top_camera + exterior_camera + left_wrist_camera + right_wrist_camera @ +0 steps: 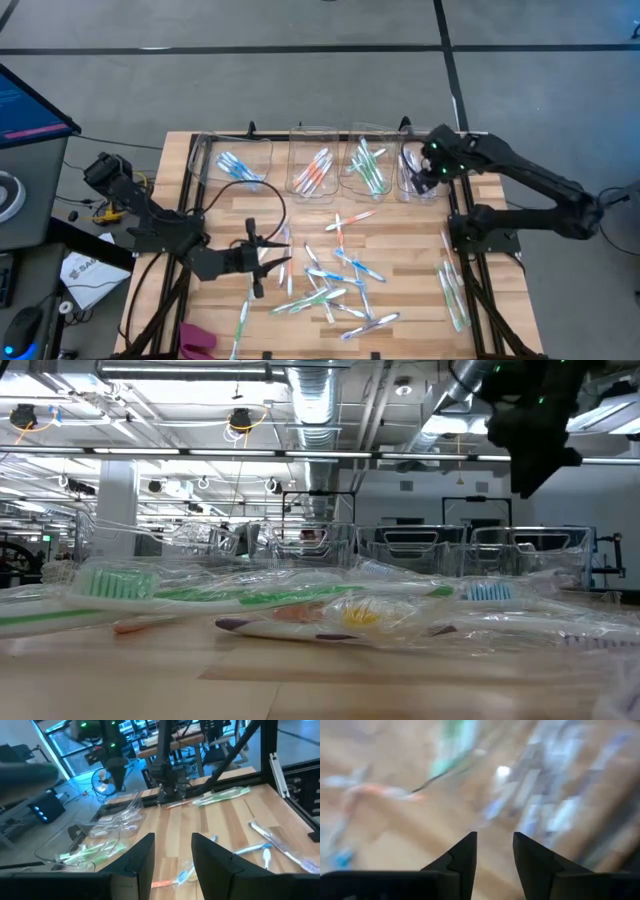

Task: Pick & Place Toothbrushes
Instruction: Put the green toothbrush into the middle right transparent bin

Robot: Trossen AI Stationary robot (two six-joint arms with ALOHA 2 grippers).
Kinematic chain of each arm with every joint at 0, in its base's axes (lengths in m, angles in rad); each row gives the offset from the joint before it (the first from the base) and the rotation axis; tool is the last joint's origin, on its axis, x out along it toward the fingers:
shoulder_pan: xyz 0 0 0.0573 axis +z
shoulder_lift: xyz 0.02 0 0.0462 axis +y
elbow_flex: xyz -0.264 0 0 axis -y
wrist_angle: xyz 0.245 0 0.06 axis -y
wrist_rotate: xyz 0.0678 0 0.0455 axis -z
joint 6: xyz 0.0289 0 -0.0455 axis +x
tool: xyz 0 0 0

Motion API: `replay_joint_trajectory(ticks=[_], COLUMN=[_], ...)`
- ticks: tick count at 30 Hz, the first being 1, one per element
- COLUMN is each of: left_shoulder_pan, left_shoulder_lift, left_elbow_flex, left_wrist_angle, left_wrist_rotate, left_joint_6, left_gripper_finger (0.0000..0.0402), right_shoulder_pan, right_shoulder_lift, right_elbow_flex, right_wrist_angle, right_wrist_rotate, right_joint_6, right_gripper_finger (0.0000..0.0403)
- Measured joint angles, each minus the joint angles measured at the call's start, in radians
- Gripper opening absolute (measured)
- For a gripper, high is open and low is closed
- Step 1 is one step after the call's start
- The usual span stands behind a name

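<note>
While the left gripper (268, 262) waits left of the table's (420, 330) middle with its jaws parted and empty, loose toothbrushes (340, 285) lie at its three o'clock, pointing many ways. The right gripper (425, 170), also spread and empty, hangs over the rightmost of four bins (415, 170). I count roughly fifteen loose brushes.

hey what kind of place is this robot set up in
Probably a robotics lab or industrial workspace: exposed ceiling ducts and strip lights overhead, a wooden table in a black frame on a concrete floor, and clear bins for sorting toothbrushes.
</note>
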Motion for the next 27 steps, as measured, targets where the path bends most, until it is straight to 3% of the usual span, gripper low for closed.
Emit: replay_joint_trajectory(ticks=[7,19,27], left_shoulder_pan=[0.000,0.000,0.000], left_shoulder_lift=[-0.019,-0.019,-0.019], left_elbow_flex=[0.000,-0.087,-0.113], left_wrist_angle=[-0.003,-0.010,-0.004], left_wrist_rotate=[-0.002,-0.002,-0.002], left_joint_6=[0.000,-0.002,-0.002], left_gripper_finger=[0.0121,0.0121,0.0121], right_shoulder_pan=[0.222,0.645,0.860], right_shoulder_lift=[-0.073,-0.073,-0.061], right_elbow_flex=[0.000,-0.048,-0.050], right_wrist_angle=[-0.052,-0.122,-0.132], right_wrist_rotate=[-0.175,-0.177,-0.175], right_joint_6=[0.173,0.575,0.735], right_gripper_finger=[0.0122,0.0123,0.0123])
